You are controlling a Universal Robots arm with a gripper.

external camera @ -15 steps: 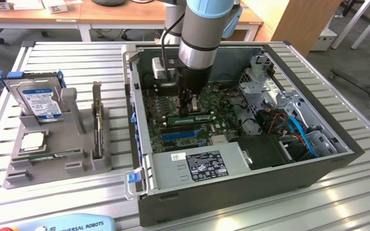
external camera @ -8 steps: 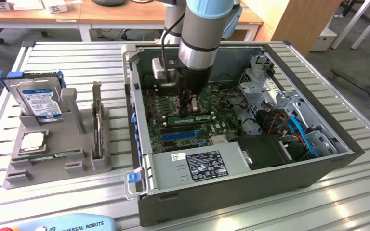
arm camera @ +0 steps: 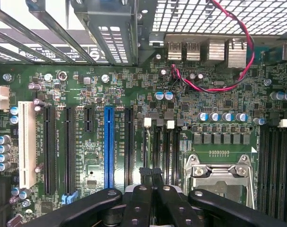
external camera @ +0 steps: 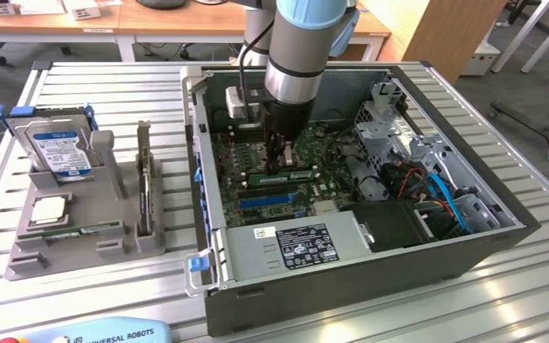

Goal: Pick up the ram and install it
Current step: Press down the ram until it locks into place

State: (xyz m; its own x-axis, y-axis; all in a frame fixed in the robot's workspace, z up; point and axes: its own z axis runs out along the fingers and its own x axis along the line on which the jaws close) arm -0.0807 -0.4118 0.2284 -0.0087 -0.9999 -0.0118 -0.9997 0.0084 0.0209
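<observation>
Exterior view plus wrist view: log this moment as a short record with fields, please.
gripper: black two-finger gripper, shut, inside the open dark grey computer case, close above the green motherboard
held: nothing seen between the fingertips in the wrist view
ram in tray: long thin green circuit-board stick lying in the grey plastic parts tray
on board: second green stick beside the gripper tip; whether it is seated, cannot tell

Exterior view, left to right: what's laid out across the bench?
Hard drive upright in the grey holder → dark expansion card → blue latch on the open PC case → tool over the motherboard → blue cable.
</observation>
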